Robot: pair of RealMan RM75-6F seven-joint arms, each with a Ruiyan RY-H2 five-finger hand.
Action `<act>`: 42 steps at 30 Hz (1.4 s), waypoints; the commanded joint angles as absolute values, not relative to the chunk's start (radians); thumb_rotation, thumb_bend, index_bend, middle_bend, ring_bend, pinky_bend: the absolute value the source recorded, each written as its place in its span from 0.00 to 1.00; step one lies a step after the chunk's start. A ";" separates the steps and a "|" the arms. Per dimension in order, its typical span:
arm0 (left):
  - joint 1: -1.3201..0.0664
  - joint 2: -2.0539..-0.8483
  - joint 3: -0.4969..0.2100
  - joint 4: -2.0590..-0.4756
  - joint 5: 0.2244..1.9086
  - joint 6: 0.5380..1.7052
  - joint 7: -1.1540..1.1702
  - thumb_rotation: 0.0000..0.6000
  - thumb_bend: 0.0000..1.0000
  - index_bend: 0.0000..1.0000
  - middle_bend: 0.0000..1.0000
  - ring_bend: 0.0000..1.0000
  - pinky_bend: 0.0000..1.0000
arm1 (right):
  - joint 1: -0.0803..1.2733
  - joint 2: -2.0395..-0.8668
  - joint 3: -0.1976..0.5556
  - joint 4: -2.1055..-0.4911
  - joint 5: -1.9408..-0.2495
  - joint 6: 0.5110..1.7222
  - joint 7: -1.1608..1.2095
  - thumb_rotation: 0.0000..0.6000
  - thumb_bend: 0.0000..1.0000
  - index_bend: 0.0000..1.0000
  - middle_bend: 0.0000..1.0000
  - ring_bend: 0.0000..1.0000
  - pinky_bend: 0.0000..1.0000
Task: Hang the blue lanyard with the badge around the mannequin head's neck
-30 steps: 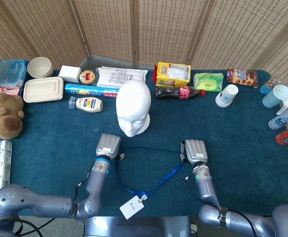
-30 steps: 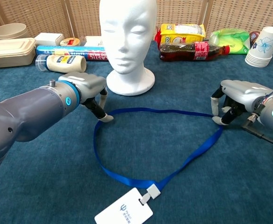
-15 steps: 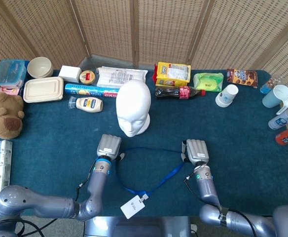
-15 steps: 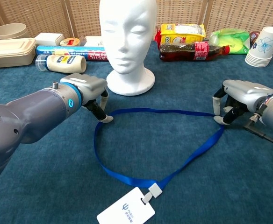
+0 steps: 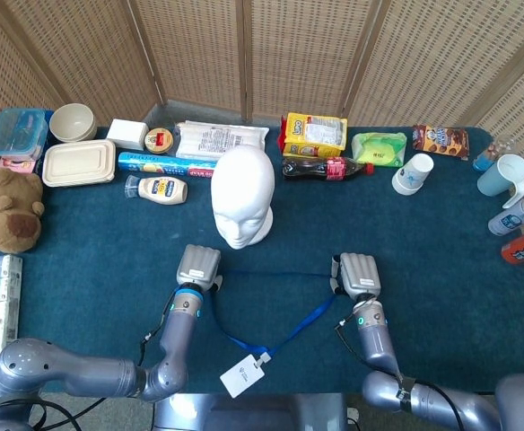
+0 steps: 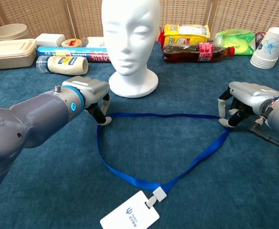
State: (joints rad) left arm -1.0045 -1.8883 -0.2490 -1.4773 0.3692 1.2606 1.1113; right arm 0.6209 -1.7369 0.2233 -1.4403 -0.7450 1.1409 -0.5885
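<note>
The mannequin head [image 6: 130, 45] stands upright on the blue cloth, face toward me, and I place everything else from it. Just in front of its base, my left hand [image 6: 88, 93] is lowered to the cloth, fingertips curled down and pinching one corner of the blue lanyard [image 6: 134, 179]. My right hand [image 6: 242, 101] sits well off to the other side of the head, fingers likewise curled onto the strap's far corner. Between my hands the strap runs nearly straight across in front of the head's base (it looks taut), and from each hand the rest slants toward me, meeting at a clip. The white badge [image 6: 129, 217] lies flat there, nearest me and farthest from the head. Behind the head, a cola bottle [image 6: 194, 51] lies on its side.
</note>
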 commanded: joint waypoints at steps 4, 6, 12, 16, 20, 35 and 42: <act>-1.003 -1.889 -0.251 -1.474 0.370 1.259 1.114 0.78 0.40 0.60 1.00 1.00 1.00 | 0.619 -1.737 0.225 -1.438 -0.742 1.141 -0.588 1.00 0.55 0.67 1.00 1.00 1.00; -1.002 -1.890 -0.250 -1.472 0.368 1.258 1.116 0.79 0.40 0.60 1.00 1.00 1.00 | 0.618 -1.737 0.225 -1.439 -0.742 1.142 -0.586 1.00 0.56 0.67 1.00 1.00 1.00; -0.998 -1.893 -0.248 -1.463 0.368 1.259 1.117 0.83 0.42 0.64 1.00 1.00 1.00 | 0.616 -1.734 0.227 -1.446 -0.746 1.142 -0.582 1.00 0.56 0.67 1.00 1.00 1.00; -0.994 -1.895 -0.246 -1.458 0.373 1.261 1.115 0.83 0.42 0.65 1.00 1.00 1.00 | 0.615 -1.730 0.230 -1.457 -0.751 1.144 -0.576 1.00 0.56 0.68 1.00 1.00 1.00; -0.989 -1.893 -0.243 -1.457 0.373 1.261 1.119 0.84 0.43 0.65 1.00 1.00 1.00 | 0.613 -1.724 0.237 -1.474 -0.758 1.144 -0.561 1.00 0.56 0.68 1.00 1.00 1.00; -0.916 -1.839 -0.219 -1.485 0.477 1.265 1.000 0.87 0.43 0.68 1.00 1.00 1.00 | 0.573 -1.664 0.249 -1.597 -0.854 1.133 -0.398 1.00 0.57 0.69 1.00 1.00 1.00; -0.876 -1.784 -0.202 -1.548 0.562 1.280 0.938 0.86 0.43 0.68 1.00 1.00 1.00 | 0.563 -1.636 0.245 -1.661 -0.910 1.137 -0.350 1.00 0.57 0.69 1.00 1.00 1.00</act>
State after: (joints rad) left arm -0.8857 -1.7950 -0.2072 -1.5333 0.5467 1.2738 0.9504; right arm 0.5658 -1.6432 0.2454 -1.6488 -0.9008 1.1355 -0.3587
